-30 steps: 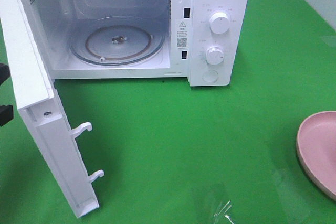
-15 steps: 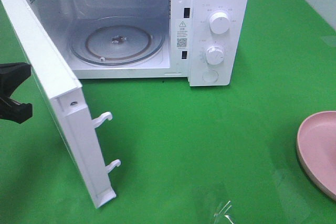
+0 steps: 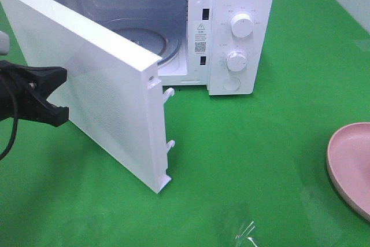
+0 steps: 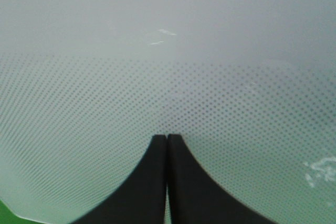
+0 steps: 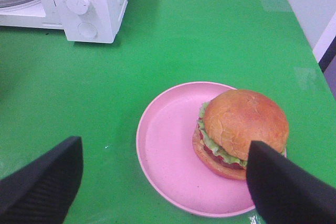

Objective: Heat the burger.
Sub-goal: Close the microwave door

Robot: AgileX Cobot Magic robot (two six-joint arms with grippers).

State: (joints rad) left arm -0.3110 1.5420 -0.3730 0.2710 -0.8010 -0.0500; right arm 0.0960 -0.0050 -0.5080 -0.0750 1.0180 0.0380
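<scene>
The burger (image 5: 241, 124), with golden bun, lettuce and tomato, sits on the right side of a pink plate (image 5: 163, 150); it shows only in the right wrist view. My right gripper (image 5: 163, 182) is open and empty, its fingers spread wide on either side of the plate, above it. The white microwave (image 3: 240, 27) stands at the back with its door (image 3: 98, 96) half swung. My left gripper (image 3: 60, 93) is shut and presses its tips (image 4: 167, 139) against the door's outer face.
The glass turntable (image 3: 170, 44) inside the microwave has nothing on it and is partly hidden by the door. The pink plate's edge (image 3: 352, 166) shows at the right border. The microwave's knobs (image 3: 241, 25) face front. A green cloth (image 3: 243, 160) covers the table.
The microwave door has swung from wide open to about half closed. My left gripper has moved right, against the door's outer face.
</scene>
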